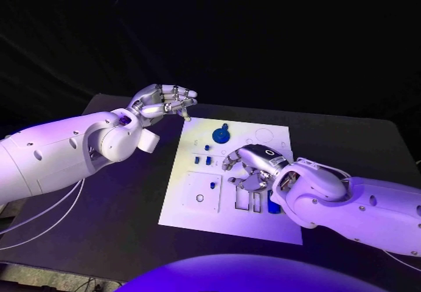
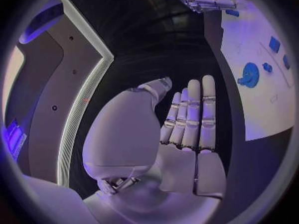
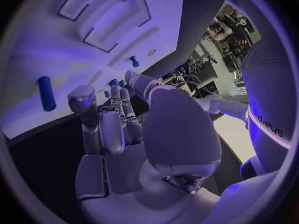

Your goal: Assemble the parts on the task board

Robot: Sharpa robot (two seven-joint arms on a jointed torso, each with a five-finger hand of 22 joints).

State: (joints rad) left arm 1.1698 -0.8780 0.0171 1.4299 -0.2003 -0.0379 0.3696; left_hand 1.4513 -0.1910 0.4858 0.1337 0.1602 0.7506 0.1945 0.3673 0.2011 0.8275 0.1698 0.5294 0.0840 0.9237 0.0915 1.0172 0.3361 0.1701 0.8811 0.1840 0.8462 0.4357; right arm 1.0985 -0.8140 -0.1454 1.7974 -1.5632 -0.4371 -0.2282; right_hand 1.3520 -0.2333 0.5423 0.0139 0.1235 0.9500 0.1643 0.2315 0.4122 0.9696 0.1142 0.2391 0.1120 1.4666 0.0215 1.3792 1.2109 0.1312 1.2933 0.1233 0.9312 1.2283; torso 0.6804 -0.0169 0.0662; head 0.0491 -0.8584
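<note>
The white task board (image 1: 263, 137) lies in the middle of the black table. A blue gear (image 1: 222, 134) (image 2: 249, 74) sits near its far edge, with small blue parts (image 1: 202, 160) (image 2: 274, 44) below it. A blue cylinder (image 1: 273, 205) (image 3: 47, 92) lies on the board beside my right wrist. My right hand (image 1: 250, 165) (image 3: 121, 119) hovers over the board's middle, fingers bent downward and apart, with nothing in them; small blue pieces (image 3: 113, 83) lie just past its fingertips. My left hand (image 1: 163, 101) (image 2: 187, 119) is raised off the board's far left corner, holding nothing.
The board has rectangular recesses (image 1: 246, 199) (image 3: 112, 17) and a square plate with a hole (image 1: 201, 191) near its front. Bare black table (image 1: 123, 207) lies left of the board. My right forearm (image 1: 351, 204) crosses the board's right edge.
</note>
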